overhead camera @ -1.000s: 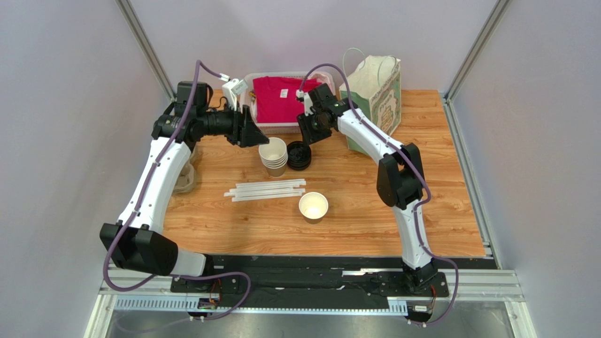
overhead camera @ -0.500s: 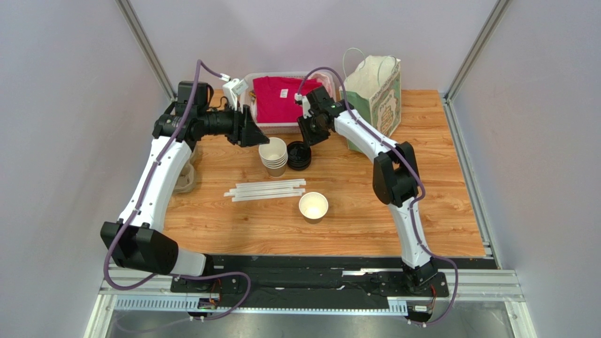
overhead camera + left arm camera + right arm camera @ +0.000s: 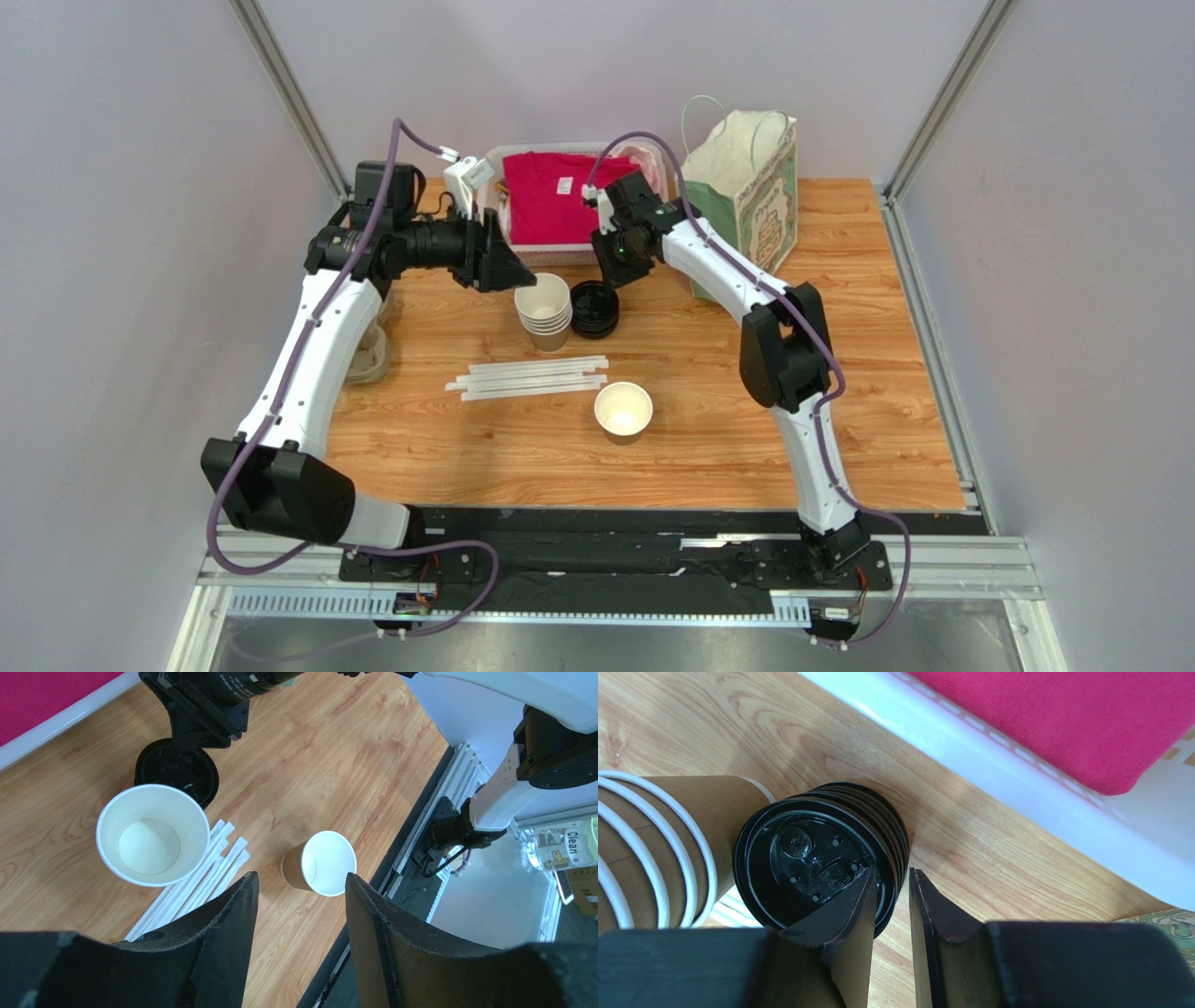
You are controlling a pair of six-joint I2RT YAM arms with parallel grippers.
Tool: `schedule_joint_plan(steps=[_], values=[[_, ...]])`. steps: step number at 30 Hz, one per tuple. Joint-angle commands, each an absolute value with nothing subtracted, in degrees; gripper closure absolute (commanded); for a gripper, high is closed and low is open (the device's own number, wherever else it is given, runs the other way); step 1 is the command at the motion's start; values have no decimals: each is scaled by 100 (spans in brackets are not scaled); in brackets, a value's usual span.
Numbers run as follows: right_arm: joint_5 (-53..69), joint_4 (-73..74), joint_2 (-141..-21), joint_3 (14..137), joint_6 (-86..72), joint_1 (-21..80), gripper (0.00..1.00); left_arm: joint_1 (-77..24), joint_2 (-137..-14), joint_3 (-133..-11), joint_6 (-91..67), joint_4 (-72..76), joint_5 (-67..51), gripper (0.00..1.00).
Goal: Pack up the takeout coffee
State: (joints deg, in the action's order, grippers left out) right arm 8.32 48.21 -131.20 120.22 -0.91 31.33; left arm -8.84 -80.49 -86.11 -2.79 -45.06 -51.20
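The takeout coffee's single tan paper cup [image 3: 623, 410] stands near the middle front of the table, cream-white inside, its top uncovered. In the left wrist view this cup [image 3: 319, 863] shows between my fingertips, far below them. My left gripper [image 3: 508, 266] hangs open and empty beside the stack of nested cups [image 3: 544, 308]. My right gripper [image 3: 892, 875] is low over the pile of black lids [image 3: 808, 857]. One finger lies over the top lid and the other outside the rim. A narrow gap still shows between the jaws.
A white bin [image 3: 494, 210] with a red shirt stands at the back. A green paper bag [image 3: 746, 175] stands upright at the back right. White straws [image 3: 529, 378] lie in front of the cup stack. A tan cup carrier [image 3: 368, 353] sits at the left edge.
The right gripper's jaws have narrowed around the rim of the lid pile and the right arm has shifted slightly. The left arm and the single cup have not moved.
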Motion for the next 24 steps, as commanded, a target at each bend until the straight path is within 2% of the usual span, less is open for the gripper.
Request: schedule_joint_plan(steps=[1,17,20,24], values=[[703,4781,-13245,12322,-18,3155,72,-826,-8068,-8851,-351,-4342,-5300,43],[642,4781,-13280,12278,149,3182,74,-826,-8104,-8789,-378,-4307,-5361,43],[624,4764,-13272,12270,141,3173,78,-817,-8104,-8807,-378,-4315,-5361,43],[624,4729,-13201,12234,132,3173,94,-800,-8104,-8798,-369,-4315,-5361,43]])
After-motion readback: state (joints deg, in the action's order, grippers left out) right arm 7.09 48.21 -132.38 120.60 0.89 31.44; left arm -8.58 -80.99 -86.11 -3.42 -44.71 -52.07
